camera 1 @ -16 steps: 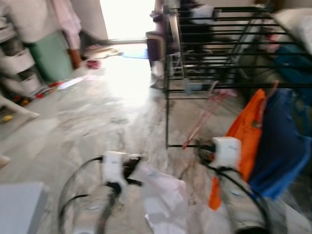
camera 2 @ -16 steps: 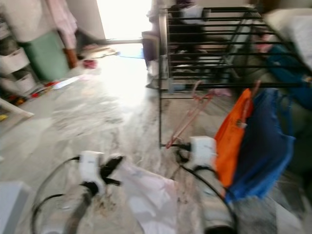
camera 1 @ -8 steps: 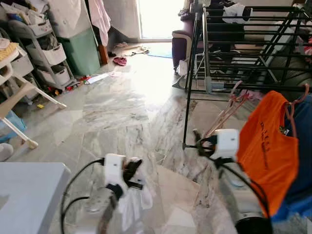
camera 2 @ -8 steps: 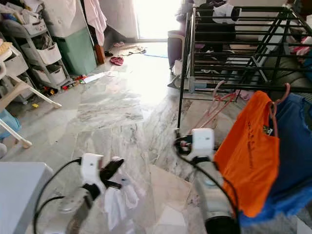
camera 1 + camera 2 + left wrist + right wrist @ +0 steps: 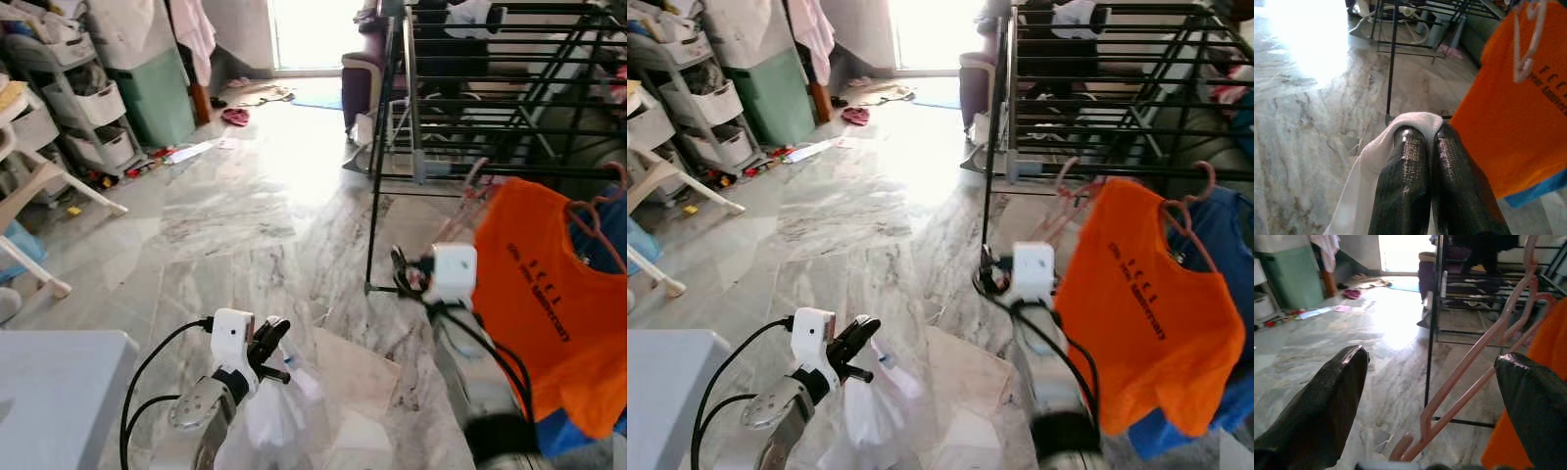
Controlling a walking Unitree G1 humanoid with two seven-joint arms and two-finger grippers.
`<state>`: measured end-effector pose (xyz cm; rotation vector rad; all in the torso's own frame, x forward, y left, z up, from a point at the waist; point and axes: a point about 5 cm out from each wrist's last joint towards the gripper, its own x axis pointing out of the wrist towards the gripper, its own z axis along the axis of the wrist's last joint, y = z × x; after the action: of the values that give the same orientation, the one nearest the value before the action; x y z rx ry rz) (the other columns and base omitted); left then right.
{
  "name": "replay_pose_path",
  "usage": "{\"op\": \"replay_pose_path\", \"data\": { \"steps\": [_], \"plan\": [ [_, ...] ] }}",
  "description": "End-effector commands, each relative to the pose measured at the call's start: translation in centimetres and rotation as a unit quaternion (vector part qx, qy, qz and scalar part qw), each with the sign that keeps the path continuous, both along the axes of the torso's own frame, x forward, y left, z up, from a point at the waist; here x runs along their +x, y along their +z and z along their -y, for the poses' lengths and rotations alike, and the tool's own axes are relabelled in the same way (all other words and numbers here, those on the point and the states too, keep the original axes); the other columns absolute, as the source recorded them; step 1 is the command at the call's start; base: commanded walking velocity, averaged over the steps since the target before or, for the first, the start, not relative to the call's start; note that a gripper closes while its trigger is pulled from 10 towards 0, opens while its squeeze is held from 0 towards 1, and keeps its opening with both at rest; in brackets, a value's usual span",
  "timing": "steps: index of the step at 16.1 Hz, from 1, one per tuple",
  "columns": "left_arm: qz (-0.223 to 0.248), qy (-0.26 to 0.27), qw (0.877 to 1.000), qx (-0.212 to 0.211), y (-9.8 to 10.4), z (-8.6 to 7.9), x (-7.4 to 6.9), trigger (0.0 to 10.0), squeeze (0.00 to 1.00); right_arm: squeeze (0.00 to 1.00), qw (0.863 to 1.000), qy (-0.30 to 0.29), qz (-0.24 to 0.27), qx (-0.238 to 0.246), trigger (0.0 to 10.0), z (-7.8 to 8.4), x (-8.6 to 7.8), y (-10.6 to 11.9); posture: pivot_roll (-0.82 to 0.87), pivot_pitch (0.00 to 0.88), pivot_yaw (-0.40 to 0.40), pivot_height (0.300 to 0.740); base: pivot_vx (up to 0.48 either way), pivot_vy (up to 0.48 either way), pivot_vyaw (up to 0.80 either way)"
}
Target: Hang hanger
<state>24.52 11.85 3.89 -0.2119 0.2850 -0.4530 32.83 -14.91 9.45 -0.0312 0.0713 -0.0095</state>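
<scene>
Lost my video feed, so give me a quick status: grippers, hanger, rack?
Left gripper shut on white cloth. Right gripper open, pink hanger between its fingers. Black drying rack just ahead; orange shirt hangs beside the right arm.

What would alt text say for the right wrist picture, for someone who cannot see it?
Two black fingers of the right gripper stand wide apart, with an empty pink hanger slanting through the gap between them. Behind are a black drying rack on a sunlit marble floor, and an orange shirt at the edge.
</scene>
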Motion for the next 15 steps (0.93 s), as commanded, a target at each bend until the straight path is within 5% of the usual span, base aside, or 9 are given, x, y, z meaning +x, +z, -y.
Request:
{"op": "replay_pose_path", "data": {
  "steps": [1,7,11,13,15],
  "plan": [
    [0.012,-0.013,1.000,0.002,0.7,-0.3,0.0,10.0,0.00,0.00,1.000,-0.016,-0.004,-0.004,10.0,-0.4,0.9,0.6,-0.11,0.063,0.037,0.740,0.000,0.000,0.00],
    [0.003,-0.045,0.999,0.009,0.9,-0.7,-0.9,10.0,0.00,0.00,0.997,-0.078,-0.014,-0.016,10.0,0.1,3.9,2.6,-0.07,0.087,0.038,0.740,0.000,0.000,0.00],
    [0.000,-0.046,0.999,0.011,1.0,-0.8,-1.3,10.0,0.00,0.00,0.991,-0.127,-0.043,-0.016,10.0,1.5,4.7,2.5,-0.05,0.087,0.029,0.740,0.000,0.000,0.00],
    [-0.005,-0.047,0.999,0.013,1.0,-0.8,-1.7,10.0,0.00,0.00,0.991,-0.114,-0.019,-0.067,10.0,1.3,5.2,3.3,-0.04,0.082,0.024,0.740,0.000,0.000,0.00],
    [-0.009,-0.047,0.999,0.013,0.9,-0.6,-1.7,10.0,0.00,0.00,0.990,-0.127,-0.041,-0.040,10.0,1.5,5.2,2.7,-0.04,0.076,0.021,0.740,0.000,0.000,0.00]
  ]
}}
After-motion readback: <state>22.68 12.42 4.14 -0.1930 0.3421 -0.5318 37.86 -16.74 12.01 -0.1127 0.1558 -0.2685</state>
